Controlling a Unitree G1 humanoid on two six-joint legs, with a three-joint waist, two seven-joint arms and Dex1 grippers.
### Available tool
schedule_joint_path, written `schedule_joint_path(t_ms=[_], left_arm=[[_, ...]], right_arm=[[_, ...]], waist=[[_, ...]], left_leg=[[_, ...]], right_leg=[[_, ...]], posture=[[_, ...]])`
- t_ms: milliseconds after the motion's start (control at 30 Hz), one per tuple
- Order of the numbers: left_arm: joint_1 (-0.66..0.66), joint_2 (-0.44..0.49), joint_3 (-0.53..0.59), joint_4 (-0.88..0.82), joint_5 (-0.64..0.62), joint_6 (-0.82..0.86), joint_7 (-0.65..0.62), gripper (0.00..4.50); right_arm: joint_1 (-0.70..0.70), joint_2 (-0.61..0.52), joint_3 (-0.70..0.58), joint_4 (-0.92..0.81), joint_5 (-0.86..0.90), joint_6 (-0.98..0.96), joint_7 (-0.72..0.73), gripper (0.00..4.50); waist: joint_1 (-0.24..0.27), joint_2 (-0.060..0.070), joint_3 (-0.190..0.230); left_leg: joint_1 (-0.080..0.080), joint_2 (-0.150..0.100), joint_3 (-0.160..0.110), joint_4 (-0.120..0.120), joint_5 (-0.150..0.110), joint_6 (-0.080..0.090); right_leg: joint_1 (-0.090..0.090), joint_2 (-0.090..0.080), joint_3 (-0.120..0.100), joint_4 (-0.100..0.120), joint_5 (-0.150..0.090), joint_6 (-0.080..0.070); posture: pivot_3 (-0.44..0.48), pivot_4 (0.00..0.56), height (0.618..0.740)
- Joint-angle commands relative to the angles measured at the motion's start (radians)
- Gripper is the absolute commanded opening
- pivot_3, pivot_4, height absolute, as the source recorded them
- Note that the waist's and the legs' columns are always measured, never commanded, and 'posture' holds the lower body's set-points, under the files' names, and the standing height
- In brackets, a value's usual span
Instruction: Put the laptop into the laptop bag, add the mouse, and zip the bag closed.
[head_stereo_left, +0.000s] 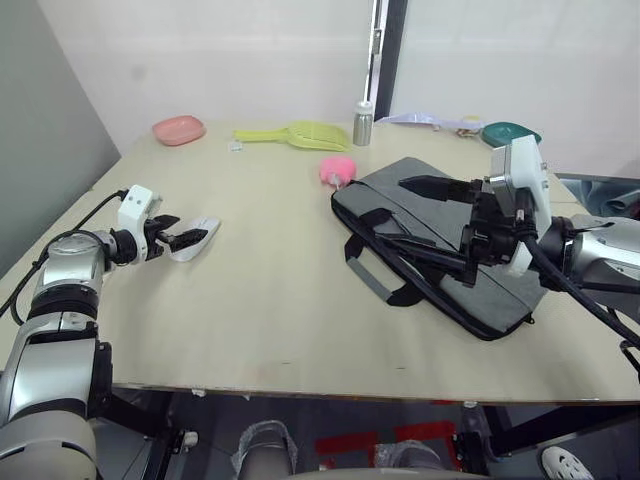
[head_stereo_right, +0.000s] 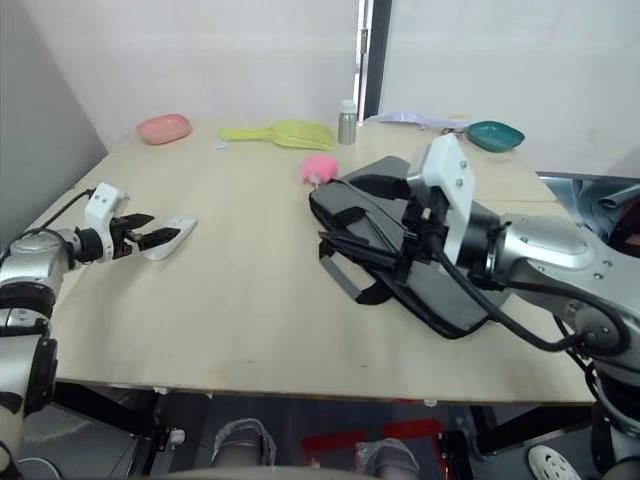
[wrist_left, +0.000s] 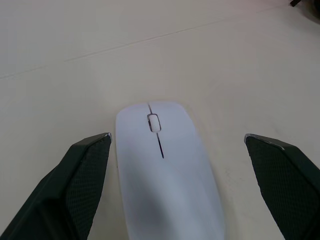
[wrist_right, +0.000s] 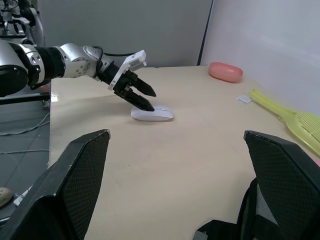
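My left gripper (wrist_left: 177, 142) is spread wide around the mouse (head_stereo_left: 197, 237) on the pale wooden table (head_stereo_left: 270, 300). My right gripper (head_stereo_left: 432, 222), also spread, hovers over the grey bag (head_stereo_left: 440, 255). Past them lie a pink toy (head_stereo_left: 337, 170), yellow scoop (head_stereo_left: 300, 133), metal bottle (head_stereo_left: 363, 123), pink dish (head_stereo_left: 179, 129) and teal dish (head_stereo_left: 511, 132) near the white wall.

Bright, even indoor light; soft shadows, sharp focus, no glare.

White mouse (wrist_left: 165, 170), grey bag (head_stereo_left: 440, 245), pink dish (head_stereo_left: 179, 129), yellow-green scoop (head_stereo_left: 296, 133)
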Motion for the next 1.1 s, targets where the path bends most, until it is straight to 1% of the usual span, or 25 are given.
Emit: schedule_joint_path(t_ms=[33, 300, 500, 600, 667, 700, 833, 933, 1000, 1033, 1100], left_arm=[[-0.052, -0.016, -0.025, 0.058, 0.050, -0.029, 0.070, 4.50], [-0.093, -0.086, -0.037, 0.173, 0.095, -0.065, 0.160, 4.50], [-0.071, -0.078, -0.049, 0.223, 0.132, -0.092, 0.216, 4.50], [-0.078, -0.069, -0.041, 0.232, 0.134, -0.096, 0.218, 3.71], [-0.089, -0.069, -0.037, 0.233, 0.130, -0.098, 0.213, 2.99], [-0.096, -0.070, -0.030, 0.233, 0.124, -0.096, 0.212, 2.87], [-0.118, -0.064, 0.000, 0.232, 0.099, -0.074, 0.206, 2.87], [-0.138, -0.038, 0.014, 0.209, 0.079, -0.043, 0.145, 2.87], [-0.149, -0.029, 0.011, 0.167, 0.068, -0.039, 0.045, 2.87], [-0.156, -0.024, 0.007, 0.126, 0.054, -0.016, -0.031, 2.87], [-0.159, -0.018, 0.000, 0.060, 0.032, 0.028, -0.126, 2.87]], right_arm=[[-0.008, -0.006, -0.007, -0.019, 0.013, -0.024, -0.017, 4.49], [-0.004, -0.011, -0.017, -0.035, 0.037, -0.030, -0.048, 4.49], [0.010, -0.007, -0.018, -0.050, 0.050, -0.040, -0.080, 4.49], [0.017, -0.008, -0.017, -0.052, 0.049, -0.047, -0.086, 4.50], [0.019, -0.009, -0.015, -0.051, 0.046, -0.052, -0.086, 4.50], [0.019, -0.009, -0.012, -0.049, 0.044, -0.054, -0.085, 4.50], [0.020, -0.011, -0.008, -0.045, 0.039, -0.059, -0.082, 4.50], [0.033, -0.022, -0.014, -0.040, 0.037, -0.054, -0.081, 4.50], [0.036, -0.033, -0.005, -0.020, 0.020, -0.037, -0.101, 4.50], [0.031, -0.042, 0.013, -0.001, -0.001, -0.019, -0.117, 4.50], [0.020, -0.052, 0.040, 0.027, -0.025, 0.007, -0.137, 4.50]], waist=[[0.001, 0.000, 0.000], [0.005, 0.000, 0.000], [0.007, 0.000, 0.000], [0.003, 0.000, 0.000], [-0.001, 0.000, 0.000], [-0.002, 0.000, 0.000], [-0.002, 0.000, 0.000], [-0.001, 0.000, 0.000], [0.000, 0.000, 0.000], [0.001, 0.000, 0.000], [0.008, 0.000, 0.000]], left_leg=[[0.000, 0.000, 0.000, 0.000, 0.000, 0.000], [-0.001, 0.000, -0.001, 0.000, 0.000, -0.001], [0.000, 0.000, -0.002, 0.000, 0.000, -0.001], [0.001, 0.000, -0.002, 0.000, 0.001, -0.001], [0.001, 0.000, -0.002, 0.000, 0.001, -0.002], [0.001, 0.000, -0.002, 0.000, 0.001, -0.003], [0.001, 0.000, -0.002, 0.000, 0.002, -0.003], [-0.001, 0.000, -0.003, 0.000, 0.002, -0.004], [-0.002, 0.000, -0.003, -0.001, 0.003, -0.005], [-0.002, 0.000, -0.003, -0.001, 0.003, -0.005], [-0.002, 0.000, -0.003, -0.001, 0.004, -0.007]], right_leg=[[0.000, 0.000, 0.000, 0.000, 0.000, 0.000], [0.000, 0.000, -0.001, 0.000, 0.000, 0.000], [0.001, 0.000, -0.001, 0.000, 0.000, 0.000], [0.001, 0.000, -0.001, 0.001, 0.000, 0.000], [0.001, 0.000, 0.000, 0.002, 0.000, 0.000], [0.001, 0.000, -0.001, 0.002, 0.000, 0.000], [0.001, 0.000, -0.001, 0.003, 0.000, 0.000], [0.000, 0.000, -0.001, 0.002, 0.000, 0.000], [0.000, 0.000, -0.002, 0.000, 0.000, 0.000], [0.000, 0.000, -0.002, -0.001, 0.000, 0.000], [0.000, 0.000, -0.002, -0.001, 0.000, 0.000]], posture=[[0.000, 0.150, 0.740], [0.000, 0.150, 0.740], [0.000, 0.150, 0.740], [0.000, 0.150, 0.740], [0.000, 0.150, 0.740], [0.000, 0.150, 0.740], [0.000, 0.150, 0.740], [0.000, 0.150, 0.740], [0.000, 0.150, 0.740], [0.000, 0.150, 0.740], [0.000, 0.150, 0.740]])
